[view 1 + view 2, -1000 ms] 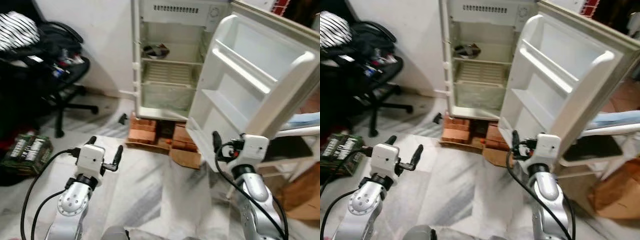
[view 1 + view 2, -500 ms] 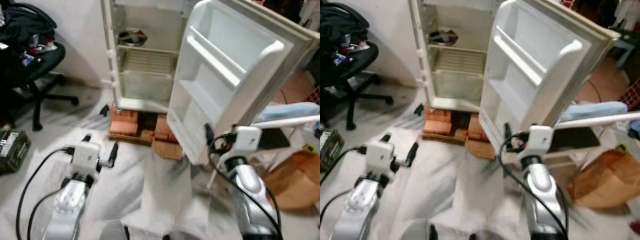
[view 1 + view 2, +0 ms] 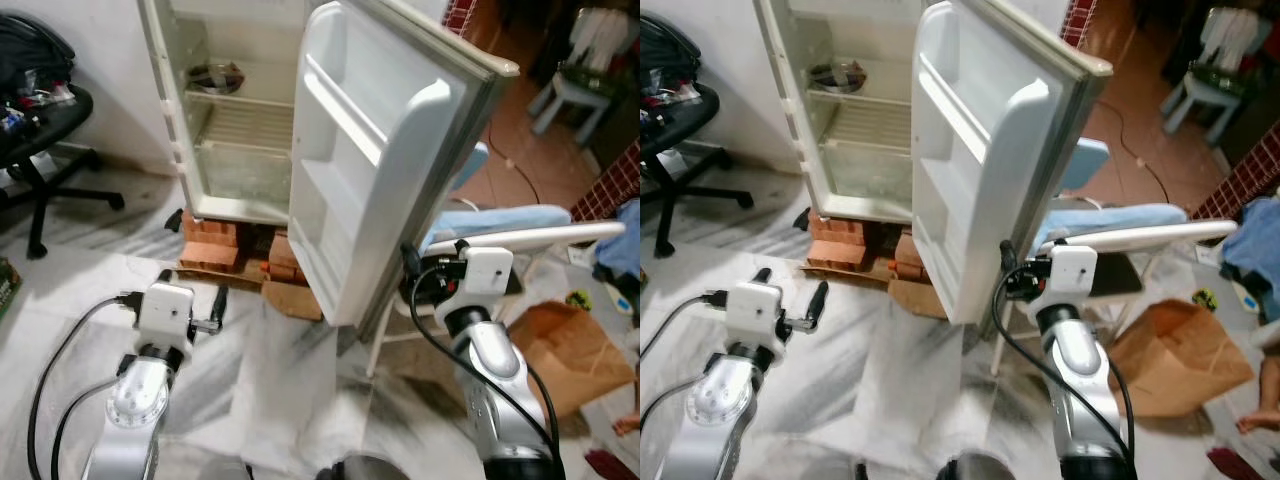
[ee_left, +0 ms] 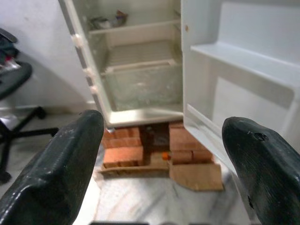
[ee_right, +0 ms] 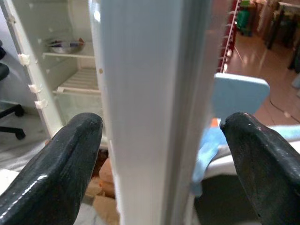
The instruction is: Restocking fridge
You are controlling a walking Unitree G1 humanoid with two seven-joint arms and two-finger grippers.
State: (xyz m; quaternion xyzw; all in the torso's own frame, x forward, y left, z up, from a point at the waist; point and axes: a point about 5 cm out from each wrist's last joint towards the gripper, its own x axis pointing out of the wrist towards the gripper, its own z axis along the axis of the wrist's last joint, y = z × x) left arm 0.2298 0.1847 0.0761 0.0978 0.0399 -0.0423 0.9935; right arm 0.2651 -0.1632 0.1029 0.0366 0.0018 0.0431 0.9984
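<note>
A small white fridge (image 3: 215,120) stands open on bricks, with a metal bowl (image 3: 210,76) on its upper shelf and the lower shelves bare. Its door (image 3: 370,170) juts out toward me, its inner racks bare. My right gripper (image 3: 410,268) is open at the door's free edge, low down. In the right wrist view the door edge (image 5: 150,117) stands between the two spread fingers (image 5: 61,168). My left gripper (image 3: 790,282) is open and holds nothing. It hovers low over the floor to the left, pointing at the fridge (image 4: 140,79).
Bricks (image 3: 215,245) and a cardboard scrap (image 3: 290,298) lie under the fridge. A black office chair (image 3: 40,130) is at the left. Behind the door are a white folding stand (image 3: 530,238) with blue cloth and a brown paper bag (image 3: 560,350). A person's foot (image 3: 628,422) shows at the far right.
The camera has swung right, so the fridge now sits further left and the door looks more edge-on. The right gripper stays at the door's edge. The left gripper stays open.
</note>
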